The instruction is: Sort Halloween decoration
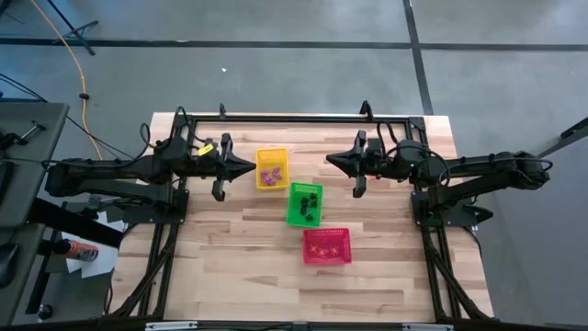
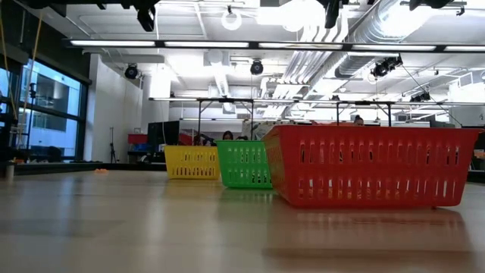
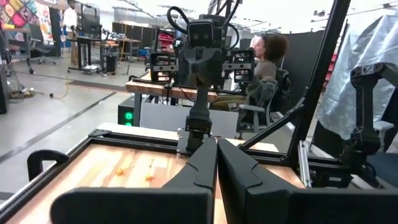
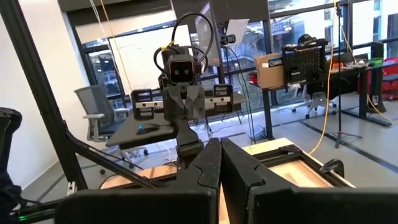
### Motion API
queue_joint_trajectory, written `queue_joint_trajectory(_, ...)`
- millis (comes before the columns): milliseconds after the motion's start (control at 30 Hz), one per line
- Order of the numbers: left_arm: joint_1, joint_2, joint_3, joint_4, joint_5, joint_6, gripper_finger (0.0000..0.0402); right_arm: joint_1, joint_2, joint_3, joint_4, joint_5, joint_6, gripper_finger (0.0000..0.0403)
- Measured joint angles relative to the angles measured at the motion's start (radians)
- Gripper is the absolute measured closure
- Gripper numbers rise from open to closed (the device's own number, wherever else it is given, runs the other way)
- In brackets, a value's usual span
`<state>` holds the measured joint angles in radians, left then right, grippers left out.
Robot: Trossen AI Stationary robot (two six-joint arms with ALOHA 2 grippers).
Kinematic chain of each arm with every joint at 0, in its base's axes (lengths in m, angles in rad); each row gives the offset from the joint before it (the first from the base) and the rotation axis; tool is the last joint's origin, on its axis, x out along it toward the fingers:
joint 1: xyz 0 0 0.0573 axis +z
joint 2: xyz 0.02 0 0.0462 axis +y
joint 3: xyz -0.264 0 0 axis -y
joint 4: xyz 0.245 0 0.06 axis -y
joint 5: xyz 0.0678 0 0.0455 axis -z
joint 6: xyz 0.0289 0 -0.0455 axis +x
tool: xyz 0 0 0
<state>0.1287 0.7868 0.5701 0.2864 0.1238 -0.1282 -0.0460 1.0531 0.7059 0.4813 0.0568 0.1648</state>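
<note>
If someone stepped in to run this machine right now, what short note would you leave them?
Left pincer: shut, empty, raised beside the yellow plastic mesh basket.
Right pincer: shut, empty, raised opposite it.
Purple trinkets lie in the yellow basket, black trinkets in the green mesh basket, small pieces, colour hard to tell, in the red mesh basket.
Loose orange trinkets show on the wooden table; sorting isn't finished.

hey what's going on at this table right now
Nothing is being handled at this moment. The left claw and the right claw are both shut and empty, held above the back of the table, pointing at each other. Between and in front of them stand three small baskets: yellow with purple trinkets, green with black ones, red with small bits too.
</note>
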Motion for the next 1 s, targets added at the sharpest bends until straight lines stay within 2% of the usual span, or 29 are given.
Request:
queue_joint_trajectory(367, 0.010, 0.000, 0.000, -0.001, -0.002, 0.007, 0.0399, 0.000, 0.001, 0.000, -0.037, 0.021, -0.034, 0.0402)
queue_joint_trajectory(500, 0.010, 0.000, 0.000, -0.001, -0.003, 0.007, 0.0399, -0.001, 0.001, 0.003, -0.087, 0.138, 0.007, 0.0402)
queue_joint_trajectory(633, 0.010, 0.000, 0.000, -0.002, -0.003, 0.008, 0.0399, -0.049, 0.001, 0.083, -0.392, 0.279, 0.144, 0.0402)
queue_joint_trajectory(833, 0.009, 0.000, 0.000, -0.026, -0.003, 0.008, 0.0399, -0.191, 0.006, 0.202, -0.915, 0.284, 0.373, 0.0402)
queue_joint_trajectory(1000, 0.009, 0.000, 0.001, -0.065, -0.003, 0.008, 0.0399, -0.294, 0.006, 0.168, -1.186, 0.274, 0.451, 0.0401)
